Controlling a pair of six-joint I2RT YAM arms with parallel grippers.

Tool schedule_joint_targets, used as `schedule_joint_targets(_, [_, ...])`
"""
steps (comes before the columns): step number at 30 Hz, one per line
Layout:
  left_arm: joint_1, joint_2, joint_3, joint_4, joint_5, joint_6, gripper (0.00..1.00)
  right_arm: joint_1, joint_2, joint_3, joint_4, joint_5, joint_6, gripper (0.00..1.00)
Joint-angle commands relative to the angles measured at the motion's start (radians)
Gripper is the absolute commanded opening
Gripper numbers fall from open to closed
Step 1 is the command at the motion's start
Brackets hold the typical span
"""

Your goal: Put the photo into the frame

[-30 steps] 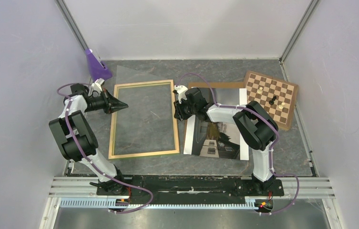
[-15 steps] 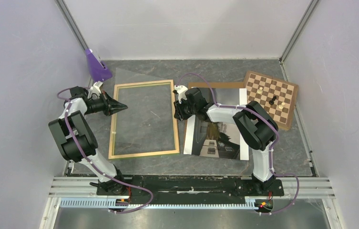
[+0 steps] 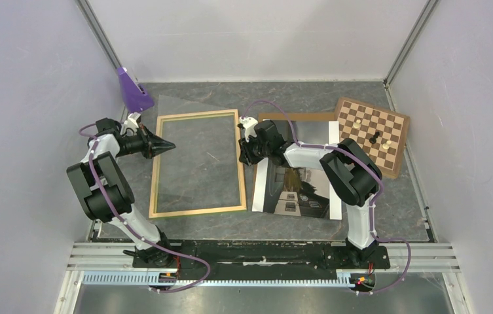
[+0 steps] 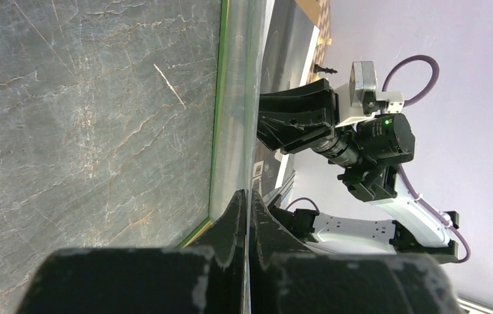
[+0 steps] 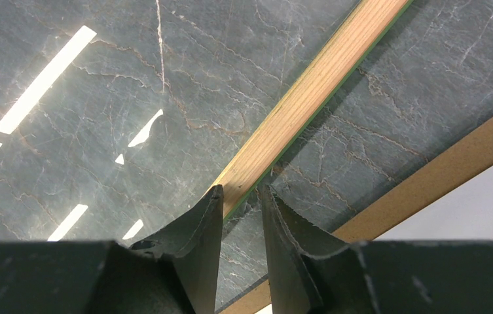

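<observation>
Top external showed left gripper (image 3: pixel 168 145), pinching clear pane (image 4: pixel 237 131), edging outward; right gripper (image 3: pixel 243 156) stayed clamped on the frame (image 3: pixel 198 210); photo (image 3: pixel 296 190) still waiting.

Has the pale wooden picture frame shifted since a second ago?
No. The pale wooden picture frame keeps the same place against the purple plastic stand and the brown-and-cream chessboard in the top view.

You're working with one frame (image 3: pixel 196 210), one photo (image 3: pixel 296 190), one hardboard panel (image 3: pixel 296 116), one clear sheet (image 3: pixel 178 104), one purple block (image 3: pixel 132 91), one chessboard (image 3: pixel 391 127) carrying three chess pieces (image 3: pixel 374 137), two white and one black, plus two arms (image 3: pixel 106 190).
</observation>
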Motion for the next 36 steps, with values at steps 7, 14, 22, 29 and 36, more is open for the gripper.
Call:
schedule_joint_targets(7, [0.001, -0.054, 0.039, 0.017, 0.012, -0.094, 0.02, 0.0, 0.019, 0.007, -0.038, 0.03, -0.016, 0.31])
schedule_joint_targets(14, [0.001, -0.056, 0.008, 0.017, 0.012, -0.116, 0.02, 0.0, 0.019, 0.005, -0.039, 0.03, -0.016, 0.3])
schedule_joint_targets(22, [0.001, -0.065, -0.001, 0.018, 0.004, -0.137, 0.02, 0.001, 0.016, 0.002, -0.038, 0.03, -0.018, 0.3])
schedule_joint_targets(29, [0.002, -0.083, -0.014, 0.019, 0.004, -0.15, 0.02, 0.0, 0.014, 0.003, -0.038, 0.033, -0.02, 0.3])
schedule_joint_targets(36, [0.002, -0.082, -0.003, 0.019, 0.008, -0.17, 0.02, 0.0, 0.013, 0.001, -0.038, 0.035, -0.025, 0.3])
